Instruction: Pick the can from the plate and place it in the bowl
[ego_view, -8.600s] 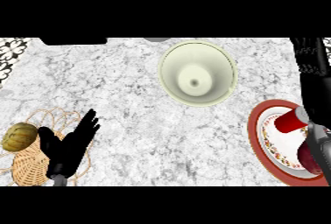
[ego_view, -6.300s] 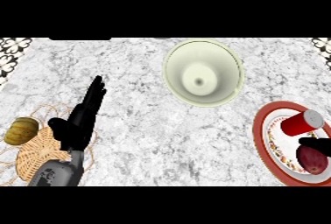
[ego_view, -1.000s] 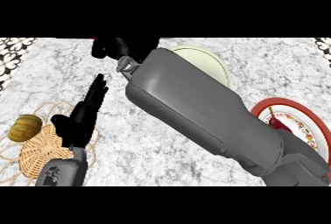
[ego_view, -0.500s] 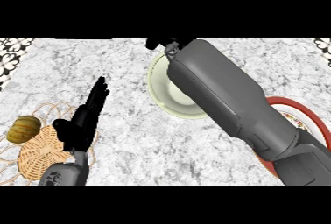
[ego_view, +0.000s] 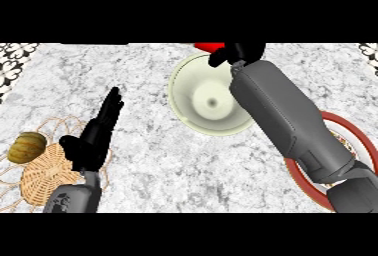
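The red can (ego_view: 209, 47) is held in the curled fingers of the right hand (ego_view: 238, 51), at the far rim of the bowl (ego_view: 193, 107). It should be lowered over the bowl's middle before being released.

The bowl (ego_view: 210, 102) sits at the counter's (ego_view: 148, 165) far middle, plate (ego_view: 347, 137) right, wicker basket (ego_view: 44, 172) near-left.

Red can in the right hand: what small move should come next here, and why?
Probably bring the right hand a little back toward the robot and lower it. It holds the red can at the far rim of the pale green bowl, not yet over the bowl's middle, so letting go here might miss.
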